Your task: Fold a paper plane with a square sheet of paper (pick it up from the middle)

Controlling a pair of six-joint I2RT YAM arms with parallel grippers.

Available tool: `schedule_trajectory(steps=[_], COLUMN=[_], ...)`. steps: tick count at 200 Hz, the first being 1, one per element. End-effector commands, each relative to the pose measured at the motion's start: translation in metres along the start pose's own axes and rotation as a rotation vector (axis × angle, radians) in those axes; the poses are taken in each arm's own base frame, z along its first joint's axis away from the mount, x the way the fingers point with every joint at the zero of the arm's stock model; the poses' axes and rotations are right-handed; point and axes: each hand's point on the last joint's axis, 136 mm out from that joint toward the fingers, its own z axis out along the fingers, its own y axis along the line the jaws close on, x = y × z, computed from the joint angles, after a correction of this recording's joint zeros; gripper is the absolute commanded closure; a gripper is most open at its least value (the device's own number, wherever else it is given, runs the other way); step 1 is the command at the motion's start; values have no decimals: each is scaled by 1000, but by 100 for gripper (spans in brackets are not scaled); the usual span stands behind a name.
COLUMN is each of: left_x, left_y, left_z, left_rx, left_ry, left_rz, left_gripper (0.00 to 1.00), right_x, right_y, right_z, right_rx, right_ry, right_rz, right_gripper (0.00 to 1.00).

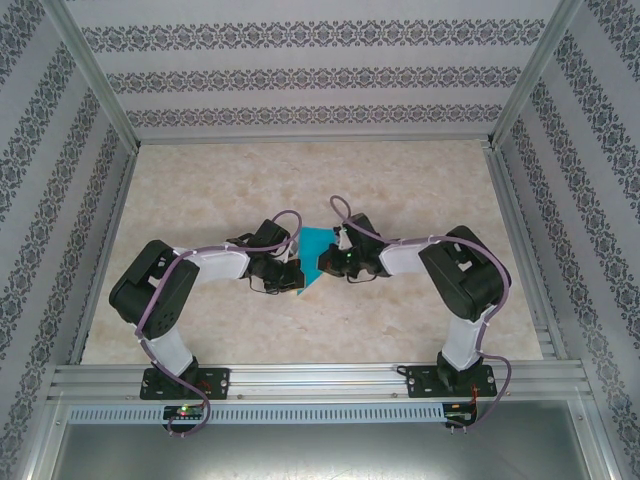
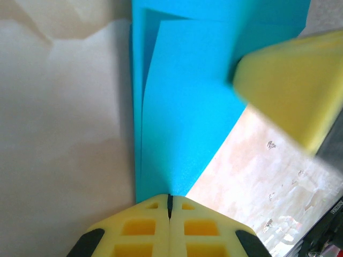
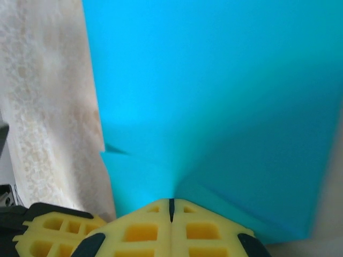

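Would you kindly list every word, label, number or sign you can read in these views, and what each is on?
Nothing here can be read.
Blue paper: plain, no print.
Small white marks on a dark part at the left wrist view's lower right edge: too blurred to read.
Walls: ornamental pattern, no letters.

Marbled beige table (image 1: pixel 250 180) w/ patterned walls (image 1: pixel 300 70), alu frame (image 1: pixel 320 378).
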Motion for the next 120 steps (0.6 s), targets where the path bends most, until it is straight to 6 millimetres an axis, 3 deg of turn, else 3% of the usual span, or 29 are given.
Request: schedule_trajectory(steps=[1, 22, 35, 64, 70, 98, 120], left_x=[50, 47, 42, 13, 6, -31, -49], left_y=[52, 48, 42, 3, -5, -37, -37], left_z=[9, 8, 7, -5, -9, -26, -31], left_rx=[-193, -181, -165, -56, -40, 5, -25], left_ry=[172, 165, 152, 71, 45, -91, -168], left_rz=[-123, -116, -99, -19, -3, 43, 38], left_gripper=[100, 100, 100, 100, 96, 67, 64], right_x=[-26, -39, -45, -49, -49, -40, -32], right_y=[-47, -54, -47, -24, -21, -15, -9], right_z=[-17, -30, -39, -67, -74, -88, -89], right_rx=[117, 154, 147, 139, 137, 126, 84], right_ry=[-100, -141, -166, -226, -236, -245, -221], right_rz=[33, 53, 50, 47, 51, 104, 138], right_gripper=[100, 100, 100, 100, 100, 74, 57])
